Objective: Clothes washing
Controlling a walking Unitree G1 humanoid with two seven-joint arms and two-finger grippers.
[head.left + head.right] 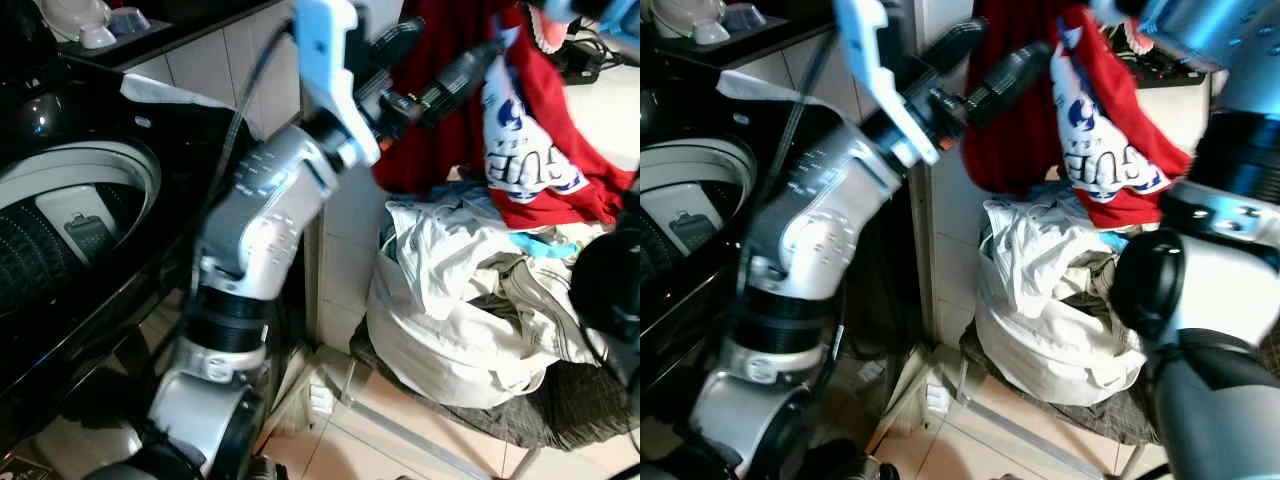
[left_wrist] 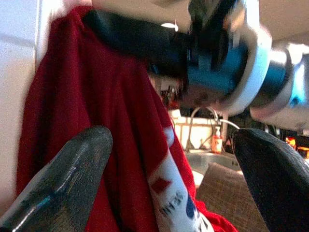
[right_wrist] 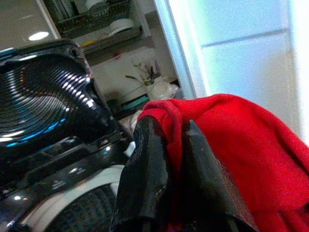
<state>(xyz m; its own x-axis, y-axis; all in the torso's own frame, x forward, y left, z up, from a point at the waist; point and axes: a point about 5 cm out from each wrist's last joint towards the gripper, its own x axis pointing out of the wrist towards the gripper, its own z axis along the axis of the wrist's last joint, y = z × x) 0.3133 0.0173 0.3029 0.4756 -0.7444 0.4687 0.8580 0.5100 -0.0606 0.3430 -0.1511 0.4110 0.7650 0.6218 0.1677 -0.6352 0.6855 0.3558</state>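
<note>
My right gripper (image 3: 169, 159) was clamped on a fold of the red cloth garment with white and blue lettering (image 1: 540, 130), which hung raised above the heap of white and pale clothes (image 1: 460, 300) on a low rack. My left gripper (image 1: 440, 70) reached toward that garment with its fingers (image 2: 67, 179) spread apart. The black top-loading washing machine with its white drum rim (image 1: 80, 200) stood to my left, lid open.

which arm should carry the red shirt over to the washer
Right. The right end effector is already shut on the red shirt; the left end effector is open beside it, holding nothing. The washer is on the robot's left.
</note>
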